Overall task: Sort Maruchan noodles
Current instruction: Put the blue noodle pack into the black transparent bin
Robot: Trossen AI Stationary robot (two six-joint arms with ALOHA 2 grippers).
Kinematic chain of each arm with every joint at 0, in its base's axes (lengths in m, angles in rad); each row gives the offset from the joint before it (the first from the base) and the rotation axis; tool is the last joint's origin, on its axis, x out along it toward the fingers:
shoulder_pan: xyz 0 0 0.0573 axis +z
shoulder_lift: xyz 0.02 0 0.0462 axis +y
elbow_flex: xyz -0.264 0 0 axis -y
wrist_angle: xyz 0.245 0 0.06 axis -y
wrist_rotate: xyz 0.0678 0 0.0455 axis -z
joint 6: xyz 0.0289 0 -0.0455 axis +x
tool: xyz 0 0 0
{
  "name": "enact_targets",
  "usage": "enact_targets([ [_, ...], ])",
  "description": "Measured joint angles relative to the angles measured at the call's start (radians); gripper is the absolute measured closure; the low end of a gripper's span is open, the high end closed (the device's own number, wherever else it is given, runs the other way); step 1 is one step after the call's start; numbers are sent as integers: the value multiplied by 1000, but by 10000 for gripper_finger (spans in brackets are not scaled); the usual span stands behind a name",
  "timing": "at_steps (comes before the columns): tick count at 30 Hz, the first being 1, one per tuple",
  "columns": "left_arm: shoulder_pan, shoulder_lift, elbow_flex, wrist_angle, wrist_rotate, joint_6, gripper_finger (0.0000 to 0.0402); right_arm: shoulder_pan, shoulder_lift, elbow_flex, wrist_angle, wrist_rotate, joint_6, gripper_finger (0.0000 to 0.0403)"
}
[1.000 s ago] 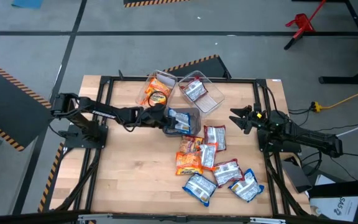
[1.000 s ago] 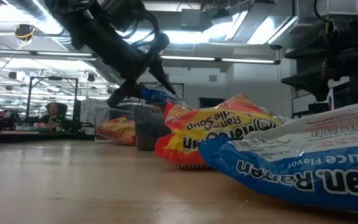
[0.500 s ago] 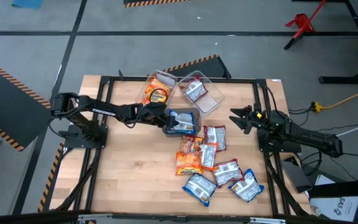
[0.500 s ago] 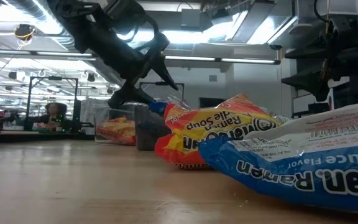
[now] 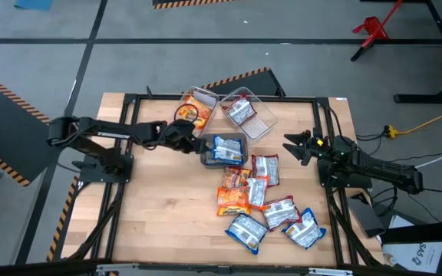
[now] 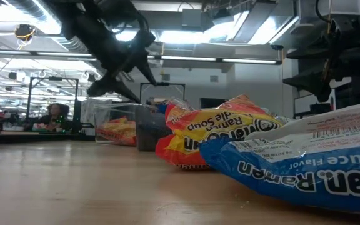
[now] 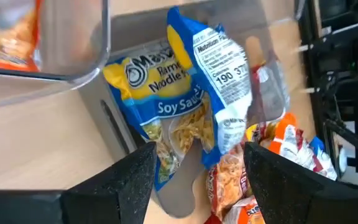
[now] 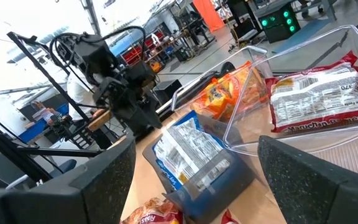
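Observation:
Two blue-and-white noodle packets (image 7: 185, 112) lie in the dark-bottomed clear bin (image 5: 222, 150). Orange packets fill the bin (image 5: 194, 107) beyond it. A red-and-white packet (image 8: 319, 93) lies flat in the third bin (image 5: 245, 113). Several more packets, orange (image 5: 235, 201), red-and-white (image 5: 265, 170) and blue-and-white (image 5: 245, 230), lie loose in a pile on the table. My left gripper (image 5: 188, 142) hangs open just left of the blue bin, holding nothing. My right gripper (image 5: 294, 146) waits open at the right, above the table.
The three bins stand close together at the table's far middle. The loose pile (image 6: 224, 134) covers the near right part of the table. Bare wood (image 5: 159, 207) lies at the near left. A black frame (image 5: 129, 100) runs around the table's edges.
My left gripper has let go of a blue-and-white packet, which dropped into the dark-bottomed bin. The gripper then drew back toward the table's left edge, clear of the bin.

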Motion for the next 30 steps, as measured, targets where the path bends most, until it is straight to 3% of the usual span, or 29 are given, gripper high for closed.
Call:
enact_targets([
  [8,-35,-64,1,229,-193,73,167,0,1,0,0,-2,-1,79],
  [14,-34,2,9,301,-194,154,167,0,0,0,0,-2,-1,79],
  [21,-35,70,138,-5,-146,215,182,0,1,0,0,-2,0,79],
  [30,-25,115,332,-30,-227,473,199,0,1,0,0,1,0,79],
])
